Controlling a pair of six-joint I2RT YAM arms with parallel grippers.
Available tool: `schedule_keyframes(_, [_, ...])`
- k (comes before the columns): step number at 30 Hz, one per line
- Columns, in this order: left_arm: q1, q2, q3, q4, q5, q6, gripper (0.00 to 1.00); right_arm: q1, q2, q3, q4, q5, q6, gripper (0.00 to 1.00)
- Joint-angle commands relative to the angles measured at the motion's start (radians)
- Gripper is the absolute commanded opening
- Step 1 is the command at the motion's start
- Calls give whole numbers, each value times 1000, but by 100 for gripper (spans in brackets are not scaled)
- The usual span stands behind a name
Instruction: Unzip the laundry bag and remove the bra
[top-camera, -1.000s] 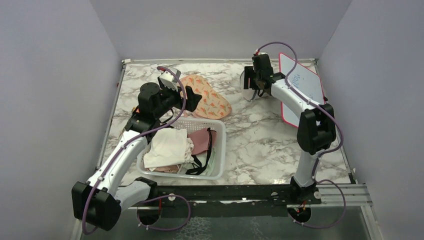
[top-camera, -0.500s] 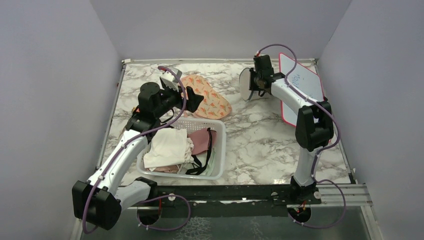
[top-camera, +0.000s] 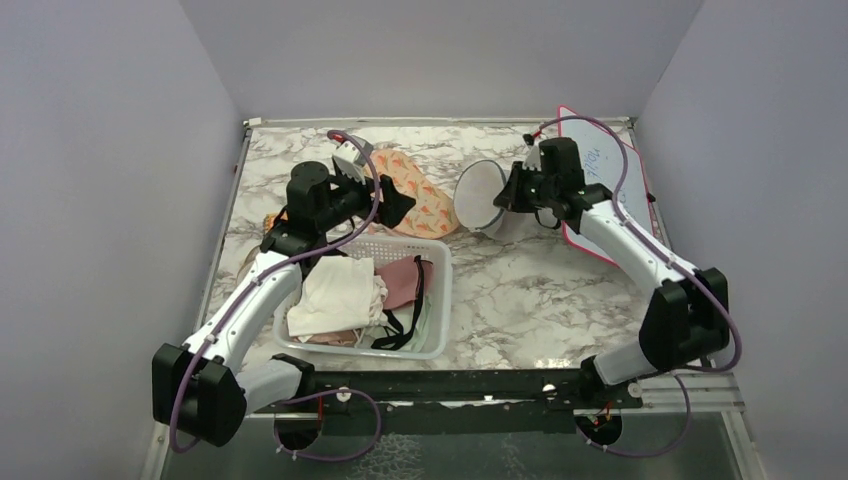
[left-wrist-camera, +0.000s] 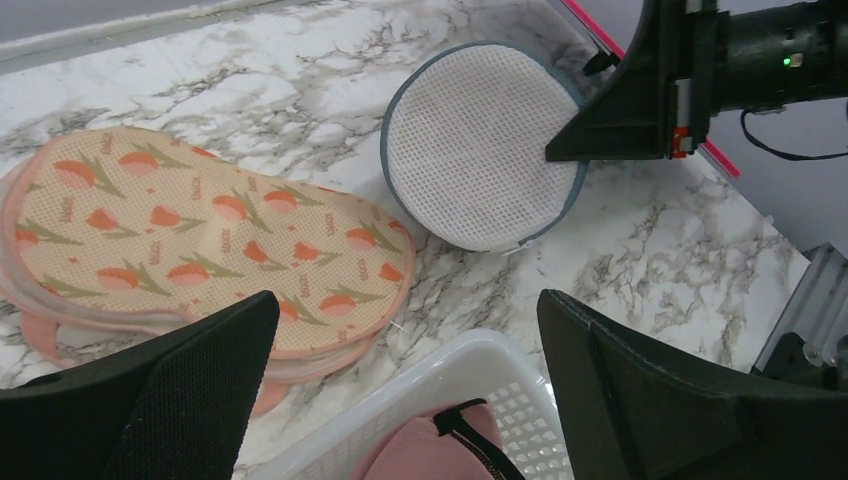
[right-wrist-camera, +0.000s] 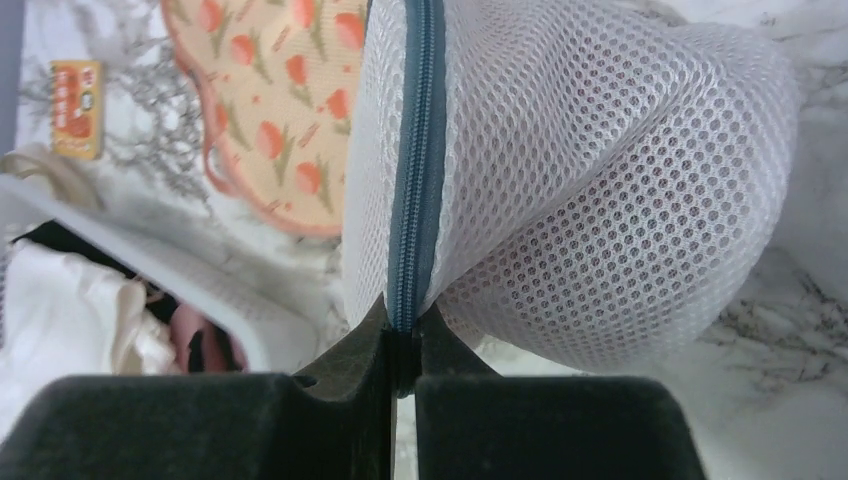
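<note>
The laundry bag (top-camera: 480, 195) is a white mesh cylinder rimmed in grey-blue, held tilted over the marble at the back centre. My right gripper (top-camera: 512, 192) is shut on its grey-blue zipper band (right-wrist-camera: 415, 150), which runs straight up from the pinched fingertips of the right gripper (right-wrist-camera: 403, 325). In the left wrist view, one round end of the bag (left-wrist-camera: 480, 160) faces the camera and the right gripper's fingers (left-wrist-camera: 610, 110) hold its right edge. My left gripper (top-camera: 395, 205) hangs open over the basket's far rim, the left gripper (left-wrist-camera: 408, 300) holding nothing. The bra is hidden.
A white slatted basket (top-camera: 440, 300) at front left holds a white cloth (top-camera: 335, 295) and a pink garment with black straps (top-camera: 405, 280). A flat peach patterned pouch (top-camera: 425, 200) lies behind it. A red-rimmed whiteboard (top-camera: 610, 170) sits at the back right.
The right gripper has shut on the bag's zipper band and drawn the bag left and nearer, its elbow swinging down to the right. The left gripper drifted slightly right, still open.
</note>
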Motion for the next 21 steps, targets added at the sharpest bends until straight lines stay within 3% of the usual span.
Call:
schedule_keyframes(1, [-35,14,7,27,57,-8,99,3,-150,-95,3,-103,47,1])
schedule_keyframes(7, [-165,7,-33,65,40,62,99,3,-354,-212,-68,-125,63,1])
schedule_keyframes(13, [-408,-73,-189,205,-75,253,99,3,-520,-312,-93,-188,133,1])
schedule_keyframes(17, [-575,-111,-274,250,-146,443,98,3,-560,-369,-69,-291,163,1])
schedule_keyframes(21, [-730,-111,-295,188,-201,793,90,3,-579,-344,-127,-270,124,1])
